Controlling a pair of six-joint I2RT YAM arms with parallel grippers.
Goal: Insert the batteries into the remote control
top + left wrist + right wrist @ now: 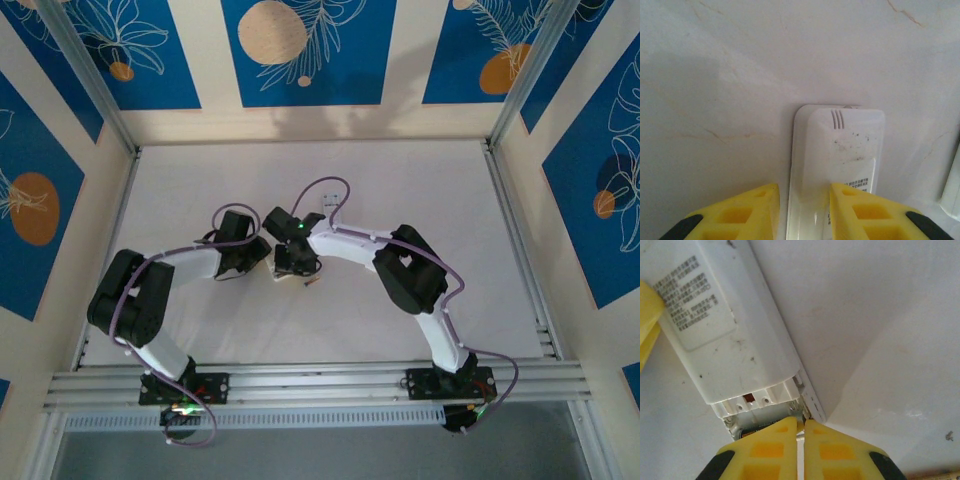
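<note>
The left gripper point(804, 189) has one finger over the remote control point(840, 145) and one beside it, steadying it mid-table. At the remote's 6 o'clock end the right gripper point(801, 423), fingers nearly touching, meets the open battery bay point(760, 416). The right gripper holds nothing.

The white worktop point(400, 200) has faint brownish veins, like marble. 1 white remote control point(840, 150) lies on it, label side up, at the lower centre of the left wrist view. Another white piece point(952, 187) lies at the right edge.

The remote point(835, 150) lies on the tabletop point(730, 75), near its middle. The left gripper point(804, 192) straddles one long edge, and the right gripper point(801, 425) meets one end.
</note>
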